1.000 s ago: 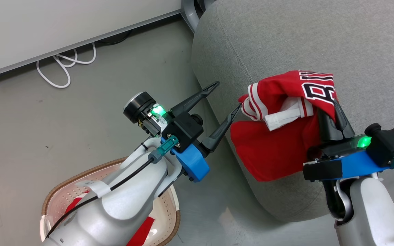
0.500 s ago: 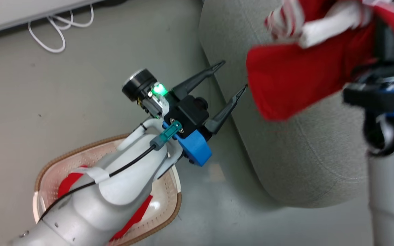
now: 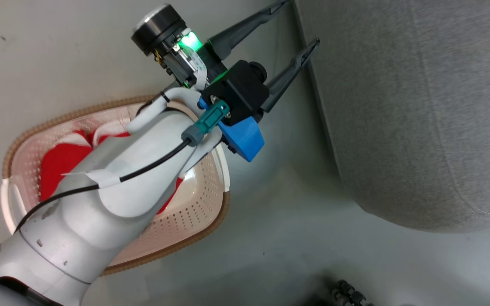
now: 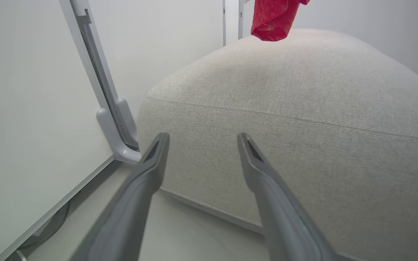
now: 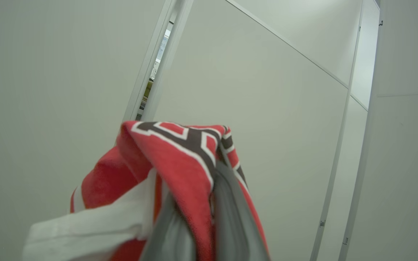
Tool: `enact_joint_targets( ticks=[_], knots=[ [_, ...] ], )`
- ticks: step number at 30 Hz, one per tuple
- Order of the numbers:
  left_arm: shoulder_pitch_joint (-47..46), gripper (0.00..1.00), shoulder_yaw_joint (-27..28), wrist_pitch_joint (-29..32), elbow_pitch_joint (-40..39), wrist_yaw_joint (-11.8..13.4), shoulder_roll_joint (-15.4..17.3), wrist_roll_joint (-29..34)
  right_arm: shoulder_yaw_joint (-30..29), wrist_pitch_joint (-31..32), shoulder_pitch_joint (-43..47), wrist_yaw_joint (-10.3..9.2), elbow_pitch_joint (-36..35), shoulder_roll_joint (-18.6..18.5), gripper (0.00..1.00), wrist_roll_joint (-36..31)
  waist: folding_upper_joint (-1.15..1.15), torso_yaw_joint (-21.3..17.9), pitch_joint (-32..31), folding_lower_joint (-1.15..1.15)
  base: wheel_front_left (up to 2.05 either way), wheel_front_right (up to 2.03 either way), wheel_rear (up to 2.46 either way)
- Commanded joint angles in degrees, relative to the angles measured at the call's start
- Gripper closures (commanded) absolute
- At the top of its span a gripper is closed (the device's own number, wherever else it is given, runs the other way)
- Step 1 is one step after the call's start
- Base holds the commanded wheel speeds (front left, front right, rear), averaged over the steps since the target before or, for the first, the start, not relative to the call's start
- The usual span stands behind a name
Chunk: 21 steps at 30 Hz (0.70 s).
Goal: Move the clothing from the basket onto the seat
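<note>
Basket (image 3: 185, 212) on the floor, nearest the robot. One red garment (image 3: 60, 163) lies in it, toward its left wall. Left forearm (image 3: 113, 187) covers most of it, so folds and print are unreadable. It looks soft, light and limp, so it will likely bunch and drape. I'd pinch a raised fold near the middle, clear of the perforated wall. Left gripper (image 3: 300, 22) is over the floor between basket and seat (image 4: 303, 108), fingers spread, empty. Right gripper (image 5: 209, 203) is clamped on the jersey (image 5: 180, 156), fingertips buried in cloth. Jersey hangs over the seat's far edge, top cut off; can't tell if it touches. Partition panel (image 4: 31, 90) behind.
</note>
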Motion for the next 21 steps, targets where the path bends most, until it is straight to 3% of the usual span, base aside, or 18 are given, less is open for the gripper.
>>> enact_joint_targets(
  ticks=[1, 8, 21],
  knots=[
    [-1.06, 0.0, 0.09, 0.07, -0.26, -0.34, 0.35, 0.32, -0.47, -0.18, -1.16, 0.01, 0.66, -0.56, 1.0, 0.51, 0.0, 0.45, 4.63, -0.01, 0.0, 0.0, 0.0],
    [-3.01, 0.0, -0.17, -0.02, -0.79, -0.34, 1.18, 0.79, -3.85, -0.2, -1.41, 0.02, 10.43, -4.04, 1.0, 0.45, 0.0, 0.48, 8.33, -0.01, 0.0, 0.0, 0.0],
    [-3.95, 0.0, -0.88, -1.5, 0.03, 0.11, -0.2, 0.16, -6.49, -0.18, 0.15, 0.02, 29.17, 0.82, 1.0, -4.51, 0.0, 2.92, 8.91, -0.01, 0.0, 0.0, 0.0]
  ],
)
